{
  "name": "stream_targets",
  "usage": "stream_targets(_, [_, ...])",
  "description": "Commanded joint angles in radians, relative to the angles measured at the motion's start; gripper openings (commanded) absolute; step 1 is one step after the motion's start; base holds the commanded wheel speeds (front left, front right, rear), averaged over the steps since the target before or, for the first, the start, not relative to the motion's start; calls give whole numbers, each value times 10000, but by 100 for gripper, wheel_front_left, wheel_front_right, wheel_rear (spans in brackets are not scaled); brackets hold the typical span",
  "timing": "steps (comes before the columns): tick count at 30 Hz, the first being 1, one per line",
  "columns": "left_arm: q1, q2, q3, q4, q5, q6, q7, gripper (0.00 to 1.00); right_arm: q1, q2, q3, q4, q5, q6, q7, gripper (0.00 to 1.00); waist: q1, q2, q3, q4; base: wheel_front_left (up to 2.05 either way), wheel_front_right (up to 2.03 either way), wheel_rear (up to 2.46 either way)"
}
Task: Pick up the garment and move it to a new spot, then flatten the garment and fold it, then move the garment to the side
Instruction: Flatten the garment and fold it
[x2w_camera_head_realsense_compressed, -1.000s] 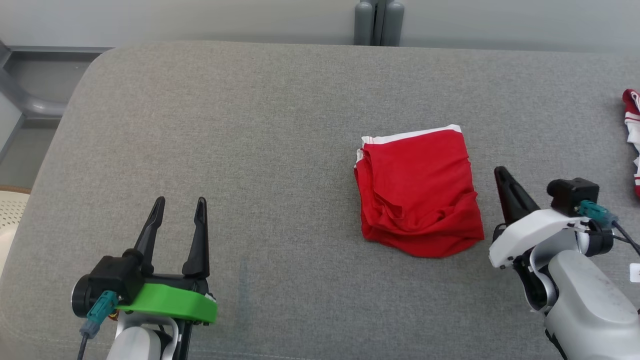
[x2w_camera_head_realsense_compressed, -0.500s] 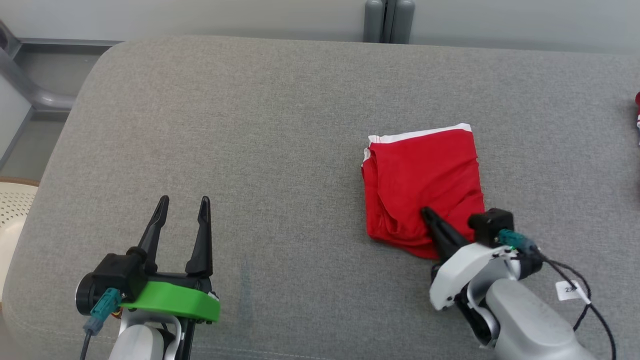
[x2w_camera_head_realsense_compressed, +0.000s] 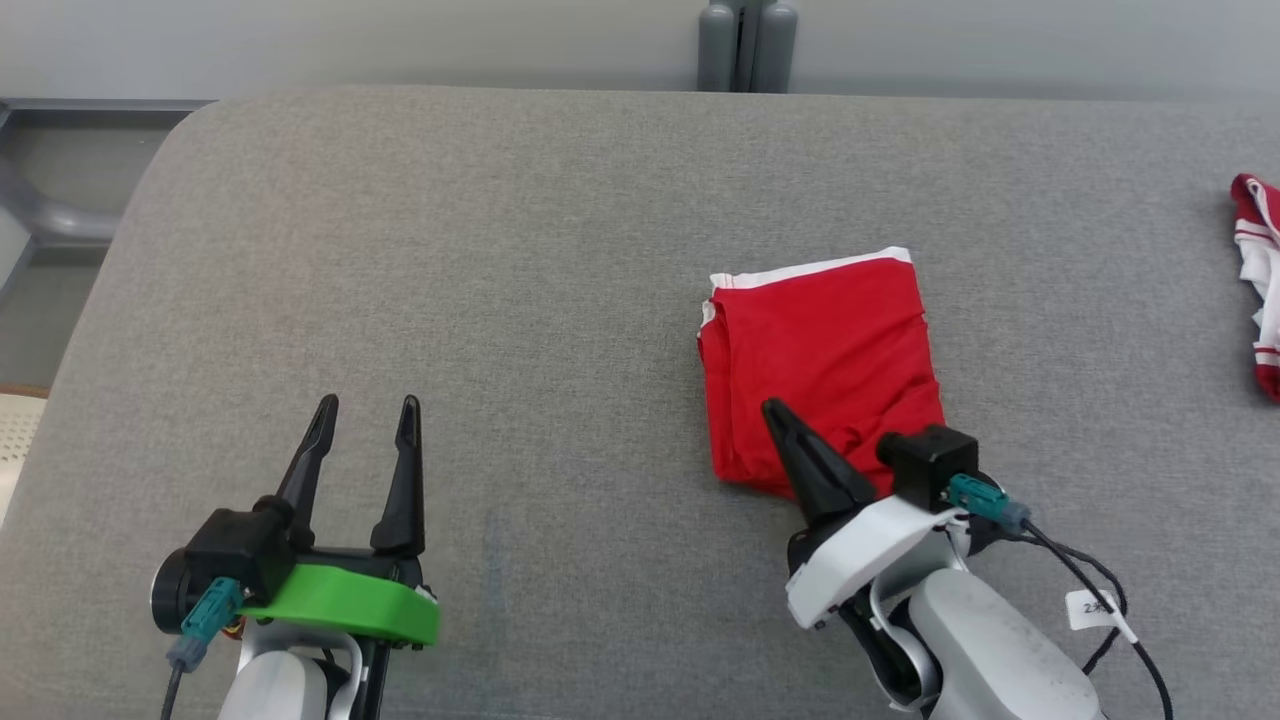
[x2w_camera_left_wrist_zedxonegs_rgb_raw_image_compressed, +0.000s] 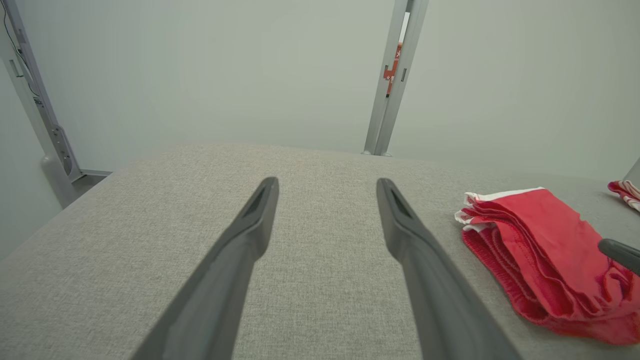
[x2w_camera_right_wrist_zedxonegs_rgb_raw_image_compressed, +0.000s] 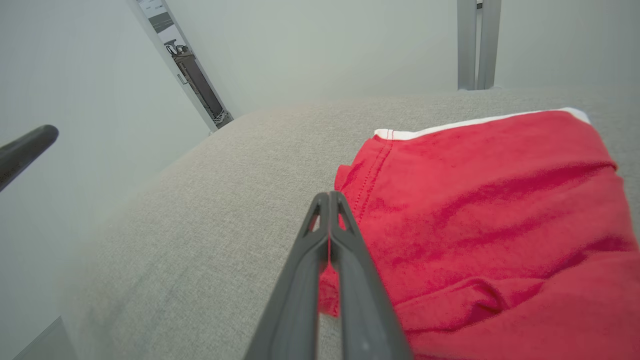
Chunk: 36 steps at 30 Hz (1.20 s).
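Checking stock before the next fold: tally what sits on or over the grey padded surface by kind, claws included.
Folded red cloth garment with white trim: 1
Crumpled red-and-white cloth at the right edge: 1
Dark two-fingered claws: 2 (left claw, right claw)
Total: 4

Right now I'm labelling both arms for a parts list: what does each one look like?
Both end in two long, tapering dark fingers. The left gripper has a bright green collar, a black housing and a teal connector. The right gripper has a white collar, a black camera block, a teal plug, black cables and a small white tag. Both forearms are pale grey.
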Motion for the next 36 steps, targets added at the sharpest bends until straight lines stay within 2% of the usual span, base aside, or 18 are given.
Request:
stream_targets(1, [51, 71, 72, 10, 83, -29, 4, 100, 234, -13, -269, -256, -147, -7, -24, 0, 0, 0, -114, -242, 0, 0, 0])
stream_targets(8, [220, 154, 315, 16, 189, -29, 4, 100, 930, -104, -2186, -1384, -937, -7, -24, 0, 0, 0, -360, -883, 0, 0, 0])
stream_targets(9, [253, 159, 369, 13, 190, -29, 4, 100, 1024, -95, -2460, -1477, -1001, -7, -24, 12, 0, 0, -400, -994, 0, 0, 0])
stream_targets(11, [297, 170, 436, 11, 218, -29, 4, 100, 1175, -102, -2938, -1696, -1197, -7, -24, 47, 0, 0, -435, -1163, 0, 0, 0])
stream_targets(12, [312, 169, 462, 8, 225, -29, 4, 100, 1258, -97, -3133, -1776, -1273, -7, -24, 82, 0, 0, -443, -1232, 0, 0, 0])
stream_targets(13, [325, 169, 499, 0, 237, -29, 4, 100, 1366, -79, -3384, -1886, -1343, -7, -24, 100, 0, 0, -451, -1318, 0, 0, 0])
stream_targets(21, [378, 226, 786, 17, 232, -27, 4, 100, 2093, 64, -4278, -2584, -1903, -7, -24, 100, 0, 0, -538, -1765, 0, 0, 0])
stream_targets(36, [891, 305, 1209, 48, 480, -23, 4, 100, 2983, 112, -4285, -3430, -2395, -7, -24, 100, 0, 0, -1101, -1811, 0, 0, 0])
